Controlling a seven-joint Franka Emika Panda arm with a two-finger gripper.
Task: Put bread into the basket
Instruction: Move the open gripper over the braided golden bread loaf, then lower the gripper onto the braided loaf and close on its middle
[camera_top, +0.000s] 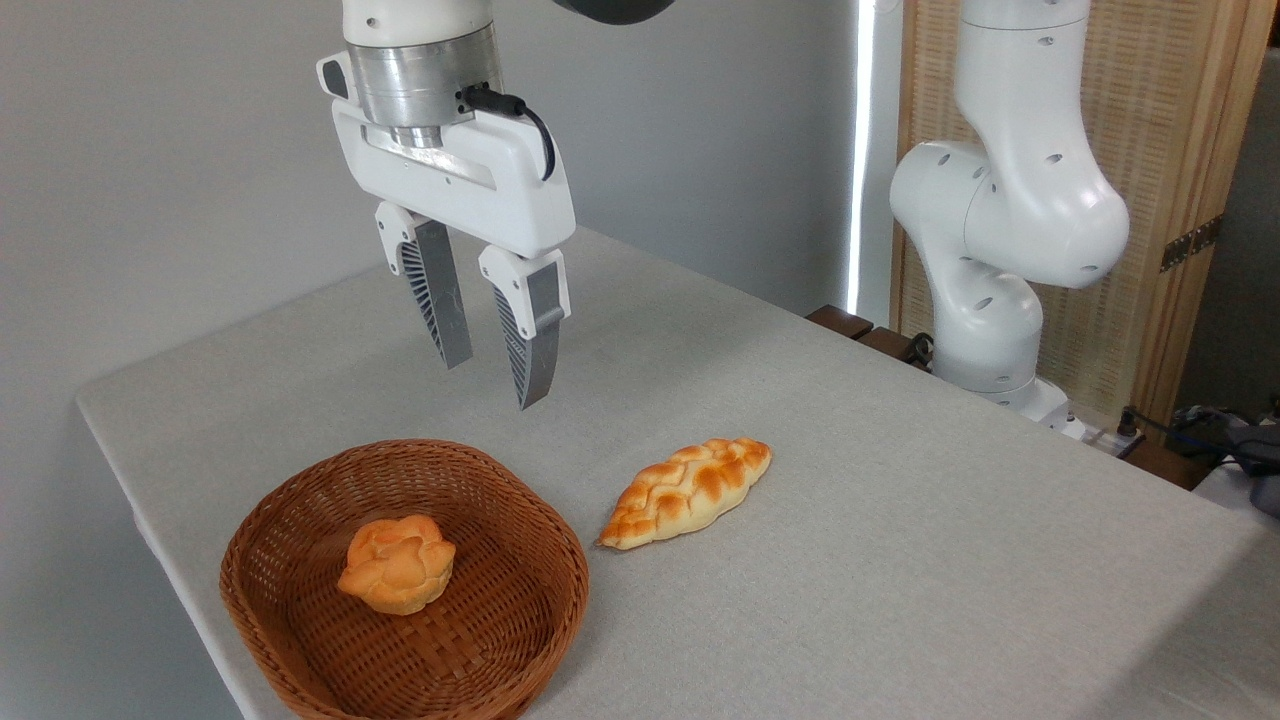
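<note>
The gripper (492, 380) hangs in the air above the table (900, 520) with its two fingers apart and nothing between them, while the bread (688, 493) lies flat on the table just beside the basket (300, 640), which has a small round bun (397, 563) inside

Before you: golden-orange braided loaf (688, 492) with pale seams; brown woven wicker basket (300, 500); orange knotted bun (397, 563); grey table (900, 520)
</note>
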